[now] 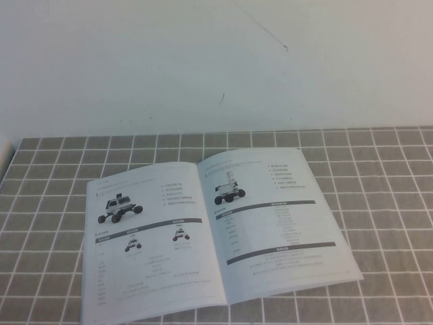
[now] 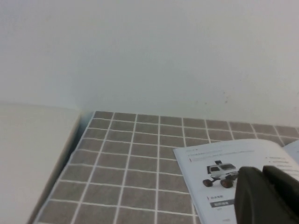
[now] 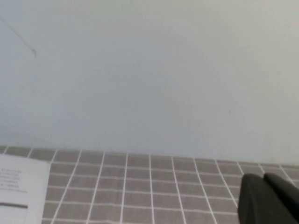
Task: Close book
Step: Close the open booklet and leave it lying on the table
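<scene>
We judge the book light and floppy, liftable by an outer page edge; left gripper and right gripper hover nearby, opening indeterminable.

Grey table cover with white grid lines lies flat. White wall behind bears a thin dark streak. Pale surface adjoins the cover's left edge.

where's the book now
High view: the open book lies flat on the tiled cloth, centre. The left gripper hovers near its left page, the right gripper off its right side.
</scene>
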### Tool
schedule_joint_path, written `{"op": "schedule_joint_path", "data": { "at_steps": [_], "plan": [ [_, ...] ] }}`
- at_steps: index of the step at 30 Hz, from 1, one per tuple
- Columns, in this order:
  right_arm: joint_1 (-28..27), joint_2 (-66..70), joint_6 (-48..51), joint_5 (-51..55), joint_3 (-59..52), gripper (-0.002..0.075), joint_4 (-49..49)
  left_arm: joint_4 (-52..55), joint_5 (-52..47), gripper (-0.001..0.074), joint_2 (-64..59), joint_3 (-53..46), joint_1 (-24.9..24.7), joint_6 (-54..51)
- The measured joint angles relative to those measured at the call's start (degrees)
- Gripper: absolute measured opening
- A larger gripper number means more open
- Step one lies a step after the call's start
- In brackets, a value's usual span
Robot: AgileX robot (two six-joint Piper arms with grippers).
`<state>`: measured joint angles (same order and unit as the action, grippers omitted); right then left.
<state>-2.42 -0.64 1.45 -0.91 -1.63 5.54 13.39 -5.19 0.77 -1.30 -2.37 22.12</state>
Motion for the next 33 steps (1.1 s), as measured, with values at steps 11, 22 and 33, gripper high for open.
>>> {"op": "schedule_joint_path", "data": {
  "at_steps": [11,22,33],
  "plan": [
    [0.00,10.13,0.00,18.49,23.65,-0.0003,0.00,-1.74,-13.34,-0.0003,-8.35,15.01,0.00,9.74],
    [0.00,45.78,16.68,31.58,47.78,-0.0003,-13.62,-3.13,-22.44,-0.0003,-37.89,33.94,0.00,-6.66],
    [4.25,83.62,47.82,37.44,56.73,-0.0003,-42.07,-30.10,-25.78,-0.0003,-68.01,42.77,0.00,-26.78]
  ]
}}
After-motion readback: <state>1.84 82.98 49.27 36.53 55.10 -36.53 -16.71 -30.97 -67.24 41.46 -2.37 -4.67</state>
